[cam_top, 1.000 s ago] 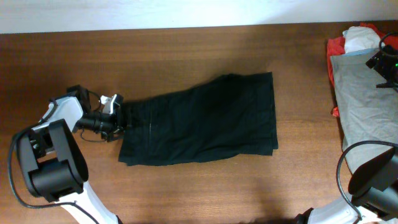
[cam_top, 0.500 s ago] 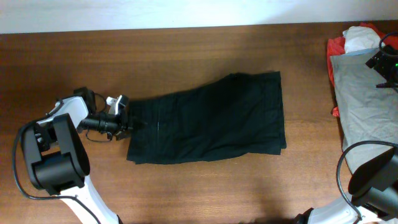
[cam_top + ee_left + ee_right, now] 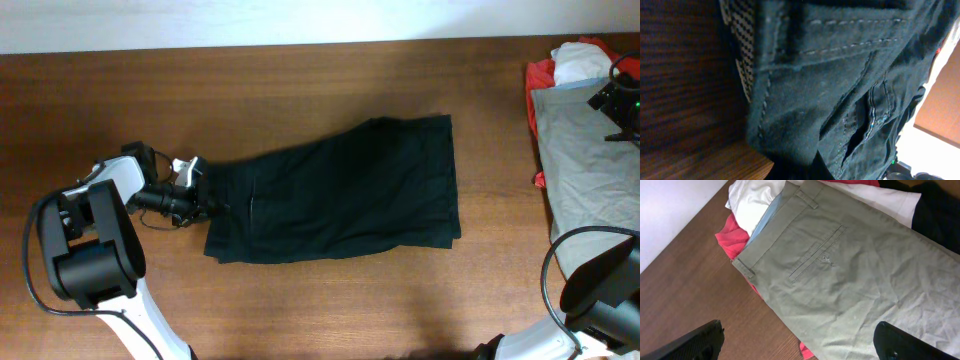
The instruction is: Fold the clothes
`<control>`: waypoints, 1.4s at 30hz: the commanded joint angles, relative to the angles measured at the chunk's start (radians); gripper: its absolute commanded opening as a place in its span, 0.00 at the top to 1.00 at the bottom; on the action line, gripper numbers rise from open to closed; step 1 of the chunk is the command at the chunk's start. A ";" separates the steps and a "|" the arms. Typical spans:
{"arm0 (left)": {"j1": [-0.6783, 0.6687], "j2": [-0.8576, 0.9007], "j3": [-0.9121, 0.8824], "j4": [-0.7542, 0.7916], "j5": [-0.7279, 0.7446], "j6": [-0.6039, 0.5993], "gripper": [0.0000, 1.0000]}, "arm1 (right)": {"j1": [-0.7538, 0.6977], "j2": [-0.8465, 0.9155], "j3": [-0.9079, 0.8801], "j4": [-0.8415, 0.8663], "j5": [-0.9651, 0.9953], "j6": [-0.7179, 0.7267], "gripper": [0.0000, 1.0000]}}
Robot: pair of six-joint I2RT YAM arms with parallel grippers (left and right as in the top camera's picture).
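Observation:
A plain black garment (image 3: 345, 190) lies spread across the middle of the table, wide and limp. My left gripper (image 3: 207, 197) is at its left edge, shut on the fabric. In the left wrist view the black garment (image 3: 830, 100) fills the picture, showing stitched seams and a checked lining; the dark fingertips show at the bottom edge, closed on the fabric. My right gripper (image 3: 800, 342) hangs open over a grey garment (image 3: 850, 270) at the table's right end. Its dark fingertips (image 3: 700, 340) are wide apart with nothing between them.
The pile at the right edge has the grey garment (image 3: 580, 160) on top, with red cloth (image 3: 540, 75) and white cloth (image 3: 580, 60) under it. Bare brown wood (image 3: 300, 80) surrounds the black garment. A white wall borders the far edge.
The left gripper slid right, pushing the black garment a little to the right, and then closed on its left edge. The right arm has not moved.

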 commanded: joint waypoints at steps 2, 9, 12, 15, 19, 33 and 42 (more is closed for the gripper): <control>0.005 0.065 -0.002 -0.020 -0.221 -0.085 1.00 | 0.000 -0.002 0.003 0.000 0.012 0.008 0.01; 0.062 0.062 0.235 -0.236 -0.307 -0.105 1.00 | 0.000 -0.002 0.003 0.000 0.012 0.008 0.01; 0.054 0.039 0.370 -0.335 -0.314 -0.106 1.00 | 0.000 -0.002 0.003 0.000 0.012 0.008 0.01; 0.033 -0.007 0.457 -0.399 -0.372 -0.130 1.00 | 0.000 -0.002 0.003 0.000 0.012 0.008 0.01; -0.028 -0.110 0.504 -0.436 -0.447 -0.166 1.00 | 0.000 -0.002 0.003 0.000 0.012 0.008 0.01; -0.310 -0.339 0.504 -0.443 -0.486 -0.328 1.00 | 0.000 -0.002 0.003 0.000 0.012 0.008 0.01; -0.562 -0.339 0.556 -0.327 -0.487 -0.375 1.00 | 0.000 -0.002 0.003 0.000 0.012 0.008 0.01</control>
